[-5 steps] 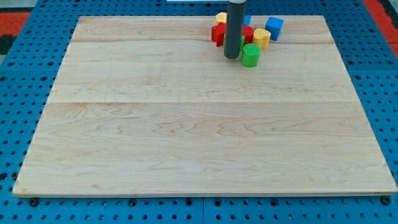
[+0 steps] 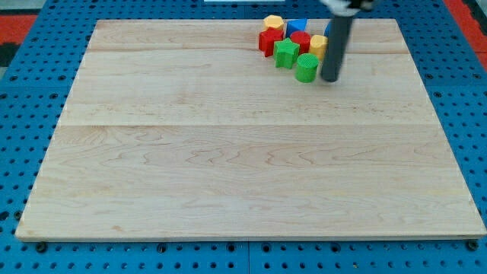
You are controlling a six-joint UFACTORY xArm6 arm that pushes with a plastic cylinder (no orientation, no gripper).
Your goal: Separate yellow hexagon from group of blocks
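A cluster of blocks sits near the top edge of the wooden board (image 2: 228,152). The yellow hexagon (image 2: 273,23) is at the cluster's top left, above a red block (image 2: 267,40). A blue block (image 2: 296,27), a second red block (image 2: 300,39) and a green block (image 2: 286,53) fill the middle. A green cylinder (image 2: 306,68) is lowest. A second yellow block (image 2: 317,46) is partly hidden by my rod. My tip (image 2: 330,79) rests just right of the green cylinder and below the second yellow block, far from the yellow hexagon.
The board lies on a blue pegboard surface (image 2: 30,114). The cluster is close to the board's top edge. Another blue block shows only as a sliver behind my rod (image 2: 327,30).
My rod has moved from the left of the green cylinder to its right. It now hides the blue block on the right and reveals the green block. The blocks look unmoved.
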